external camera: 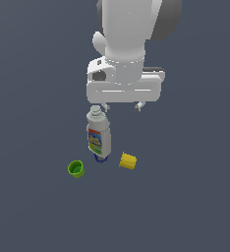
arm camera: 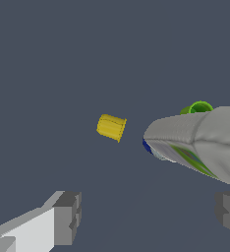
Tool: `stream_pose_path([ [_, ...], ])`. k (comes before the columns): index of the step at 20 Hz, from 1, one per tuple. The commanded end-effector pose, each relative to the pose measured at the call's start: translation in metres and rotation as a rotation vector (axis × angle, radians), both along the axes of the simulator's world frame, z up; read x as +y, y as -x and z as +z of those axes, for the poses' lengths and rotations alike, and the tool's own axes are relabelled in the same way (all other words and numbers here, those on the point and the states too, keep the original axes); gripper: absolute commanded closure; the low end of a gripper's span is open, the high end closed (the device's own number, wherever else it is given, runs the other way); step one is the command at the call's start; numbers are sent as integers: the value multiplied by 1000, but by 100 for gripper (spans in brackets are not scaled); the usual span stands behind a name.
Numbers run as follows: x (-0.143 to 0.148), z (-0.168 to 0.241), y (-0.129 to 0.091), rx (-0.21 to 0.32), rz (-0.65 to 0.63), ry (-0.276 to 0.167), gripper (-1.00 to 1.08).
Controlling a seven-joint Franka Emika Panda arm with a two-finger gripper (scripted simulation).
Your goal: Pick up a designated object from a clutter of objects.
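Overhead, pincer [external camera: 122, 106] spread wide above plain dark-grey floor [external camera: 33, 206]; green cup [external camera: 76, 169] untouched.

Green cup [external camera: 76, 169]: smooth, matt, plastic-looking; white bottle [external camera: 98, 135]: pale smooth body with a printed colourful label; yellow cylinder [external camera: 128, 161]: ribbed sides, matt; gripper [external camera: 122, 106]: smooth white shell, dark grey matt finger pads [arm camera: 68, 218].

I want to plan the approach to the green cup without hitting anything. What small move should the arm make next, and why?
Probably a sideways shift toward the exterior view's left, staying high. The gripper hangs open and empty above the white bottle, while the green cup stands apart from it, with free floor around. Descending now would likely strike the bottle's cap; the yellow cylinder lies on the other side.
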State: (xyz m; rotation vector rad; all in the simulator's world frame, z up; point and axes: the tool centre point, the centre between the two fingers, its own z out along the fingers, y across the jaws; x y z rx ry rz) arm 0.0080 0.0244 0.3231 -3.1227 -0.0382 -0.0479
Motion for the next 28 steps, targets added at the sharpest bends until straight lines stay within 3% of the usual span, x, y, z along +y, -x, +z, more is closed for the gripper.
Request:
stream_pose_path([
  [1,0,0,0,0,0,0,-92],
  [10,17,0,-10,-9,21,-21,-92],
  [17,15,-3,-12,-8,7,-22,-92],
  [28,-15,-35,-37,5,-189,-40,-92],
])
